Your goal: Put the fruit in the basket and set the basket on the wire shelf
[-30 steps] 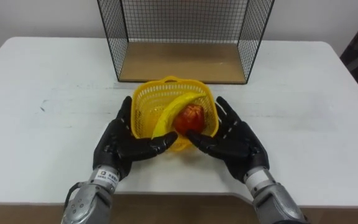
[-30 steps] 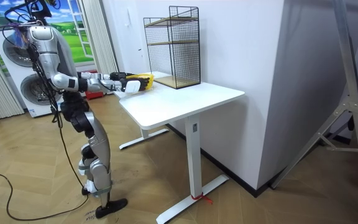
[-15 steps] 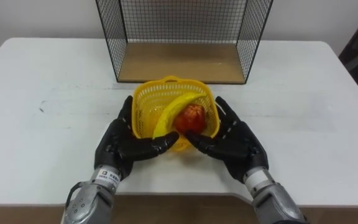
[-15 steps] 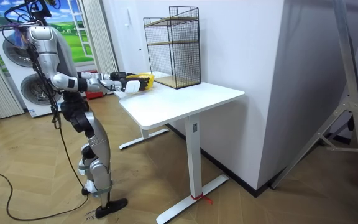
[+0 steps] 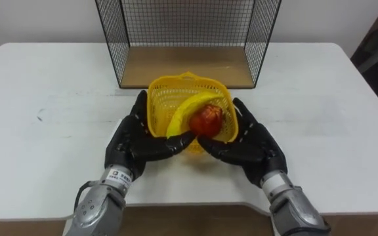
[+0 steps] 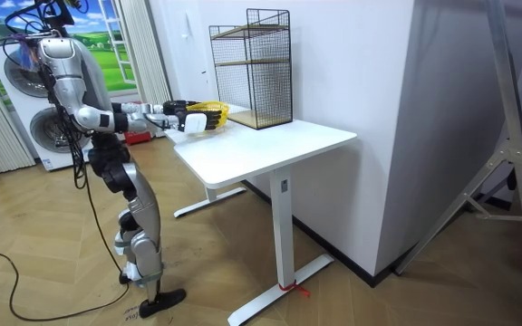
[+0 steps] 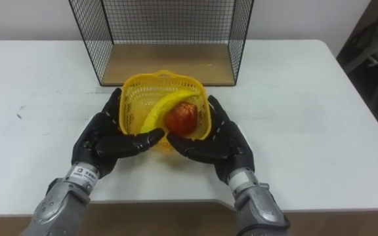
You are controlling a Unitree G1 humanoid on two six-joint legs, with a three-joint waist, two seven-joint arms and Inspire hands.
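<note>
The basket (image 5: 165,98) (yellow, with lattice walls) is over the near middle of the white table (image 5: 44,98). It holds two pieces of fruit. A banana (image 5: 186,113) lies slantwise across it from 7 o'clock up to 1 o'clock. A red apple (image 5: 206,118) rests against the banana on the 4 o'clock side, close to the basket's right wall.

The left hand (image 5: 131,141) is pressed against the basket from 8 o'clock and the right hand (image 5: 249,141) from 4 o'clock. Both have fingers stretched out straight along the walls and thumbs reaching inward across the basket's near lower edge, so it is clamped between flat palms rather than gripped by curled fingers. Whether its bottom touches the table I cannot tell.

At 12 o'clock from the basket, just beyond its far rim, stands the wire shelf (image 5: 186,65), its open front and wooden floor facing the robot.

In the room view the robot stands upright at the table's end on the room view's left, both arms out level over the tabletop.
</note>
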